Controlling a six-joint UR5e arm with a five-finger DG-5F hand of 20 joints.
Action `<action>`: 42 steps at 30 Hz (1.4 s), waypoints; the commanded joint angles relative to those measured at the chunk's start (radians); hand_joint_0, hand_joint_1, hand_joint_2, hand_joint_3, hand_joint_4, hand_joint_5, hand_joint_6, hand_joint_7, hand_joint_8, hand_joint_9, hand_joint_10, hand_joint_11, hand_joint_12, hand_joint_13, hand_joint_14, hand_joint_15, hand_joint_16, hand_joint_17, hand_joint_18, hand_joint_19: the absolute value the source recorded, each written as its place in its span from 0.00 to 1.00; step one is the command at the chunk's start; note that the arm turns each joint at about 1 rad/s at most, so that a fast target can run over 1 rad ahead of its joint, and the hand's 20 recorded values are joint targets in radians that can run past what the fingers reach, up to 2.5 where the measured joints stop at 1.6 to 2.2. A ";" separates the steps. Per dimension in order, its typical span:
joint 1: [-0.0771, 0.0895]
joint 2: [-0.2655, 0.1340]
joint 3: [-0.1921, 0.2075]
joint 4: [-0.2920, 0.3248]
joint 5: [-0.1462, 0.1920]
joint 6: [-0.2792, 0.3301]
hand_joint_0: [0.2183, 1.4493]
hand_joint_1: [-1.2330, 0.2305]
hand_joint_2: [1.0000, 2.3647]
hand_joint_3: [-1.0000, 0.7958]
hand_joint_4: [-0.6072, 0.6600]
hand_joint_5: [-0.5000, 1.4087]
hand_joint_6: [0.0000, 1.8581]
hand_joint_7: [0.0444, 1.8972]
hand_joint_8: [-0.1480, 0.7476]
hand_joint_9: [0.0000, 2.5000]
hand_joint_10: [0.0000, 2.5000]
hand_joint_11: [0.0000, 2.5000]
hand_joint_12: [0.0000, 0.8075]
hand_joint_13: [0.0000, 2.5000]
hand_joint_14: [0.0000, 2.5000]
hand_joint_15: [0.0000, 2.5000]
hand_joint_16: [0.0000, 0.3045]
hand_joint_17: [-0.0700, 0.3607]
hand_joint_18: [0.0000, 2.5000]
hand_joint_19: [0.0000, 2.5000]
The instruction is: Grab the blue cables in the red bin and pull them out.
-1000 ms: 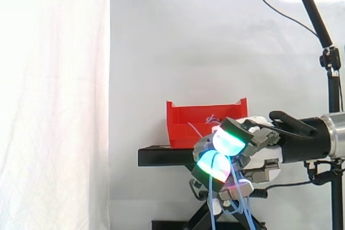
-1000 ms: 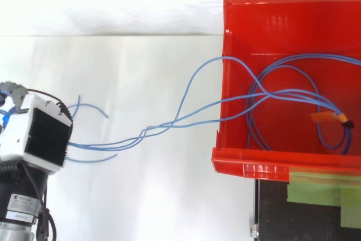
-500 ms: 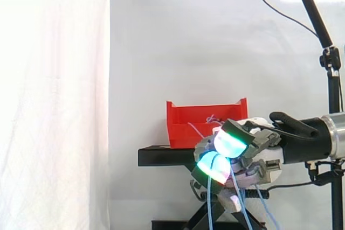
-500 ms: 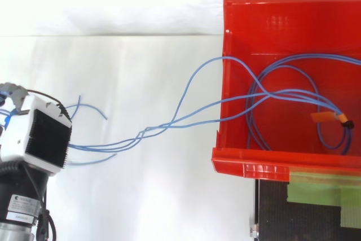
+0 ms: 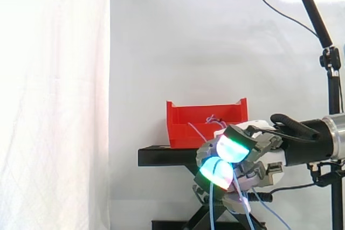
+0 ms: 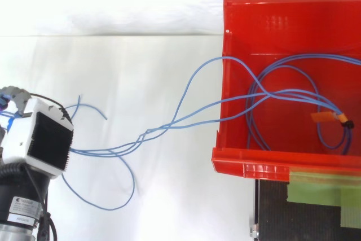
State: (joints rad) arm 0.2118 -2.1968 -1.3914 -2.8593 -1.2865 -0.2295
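The red bin [image 6: 223, 55] stands at the right in the top view and on the black stand [image 5: 161, 157] in the side view. Thin blue cables [image 6: 186, 118] lie coiled inside it with an orange tag [image 6: 327, 117], and several strands run over its left wall out to my hand [image 6: 42, 142]. In the side view the hand [image 5: 253, 157] hangs in front of and below the bin, with its fingers curled round the strands and its pads glowing green and cyan. Loose cable ends [image 5: 213, 208] dangle beneath it. One strand droops in a wide loop [image 6: 127, 193] by the hand.
A black pole with a camera on its boom [image 5: 323, 30] rises at the right in the side view. Green tape [image 6: 321, 187] marks the stand beside the bin. A white curtain hangs behind.
The hand has sunk slightly. One blue strand has slackened and fallen into a wide loop beside the hand.
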 commanded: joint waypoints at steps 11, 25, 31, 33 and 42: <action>0.001 0.000 0.000 -0.003 0.001 0.000 0.61 0.22 0.00 0.00 0.40 0.55 0.62 0.23 0.33 0.31 1.00 0.50 0.30 0.48 0.71 0.50 0.12 0.36 0.43 0.44; 0.004 0.000 0.000 -0.028 0.006 0.054 0.61 0.23 0.00 0.00 0.40 0.52 0.71 0.17 0.35 0.27 1.00 0.49 0.30 0.46 0.72 0.50 0.12 0.36 0.42 0.44; 0.008 0.000 0.000 -0.046 0.001 0.103 0.61 0.19 0.00 0.00 0.41 0.51 0.72 0.18 0.35 0.26 1.00 0.48 0.31 0.46 0.71 0.50 0.13 0.36 0.42 0.44; 0.008 0.000 0.000 -0.052 0.001 0.114 0.62 0.19 0.00 0.00 0.41 0.51 0.73 0.18 0.35 0.25 1.00 0.47 0.31 0.46 0.70 0.50 0.13 0.37 0.41 0.44; 0.009 0.000 0.000 -0.069 0.000 0.120 0.62 0.16 0.00 0.00 0.39 0.47 0.80 0.17 0.36 0.22 1.00 0.47 0.32 0.44 0.70 0.50 0.13 0.37 0.40 0.44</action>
State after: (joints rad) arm 0.2207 -2.1968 -1.3913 -2.9264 -1.2869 -0.1104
